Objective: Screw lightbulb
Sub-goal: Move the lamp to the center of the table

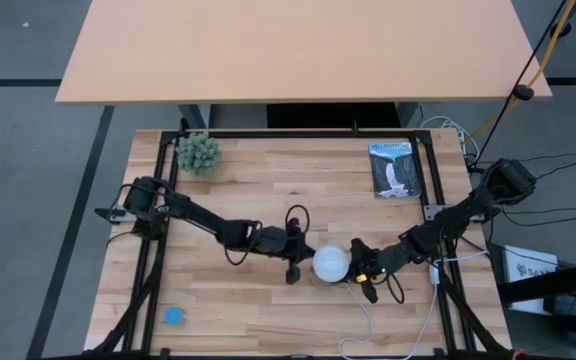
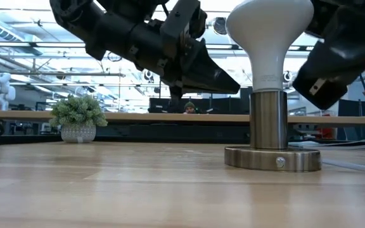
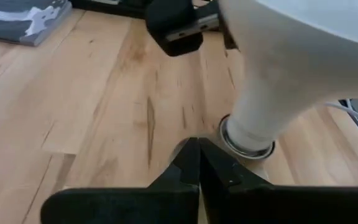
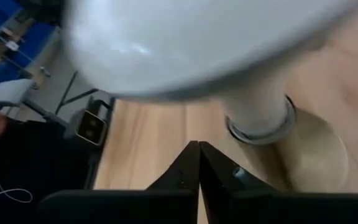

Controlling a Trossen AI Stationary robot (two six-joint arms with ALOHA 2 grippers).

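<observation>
The white lightbulb [image 1: 330, 264] stands upright, its neck [image 2: 268, 66] down in a silvery socket tube [image 2: 268, 119] on a round metal base [image 2: 272, 158] that rests on the wooden table. My left gripper [image 1: 298, 262] is shut and empty, just left of the bulb, and its fingertips [image 2: 233, 85] point at the neck with a small gap. My right gripper [image 1: 365, 280] is shut and empty, just right of the bulb at globe height [image 2: 322, 69]. In both wrist views the shut fingertips [image 3: 194, 149] [image 4: 197, 150] sit below the globe [image 4: 191, 43], with no touch showing.
A small potted plant [image 1: 198, 152] stands at the far left and a printed booklet [image 1: 395, 170] lies at the far right. A blue object [image 1: 174, 316] lies near the front left. A white cord [image 1: 368, 320] runs from the socket to the near edge. Black frame rails [image 1: 156, 250] line the table's sides.
</observation>
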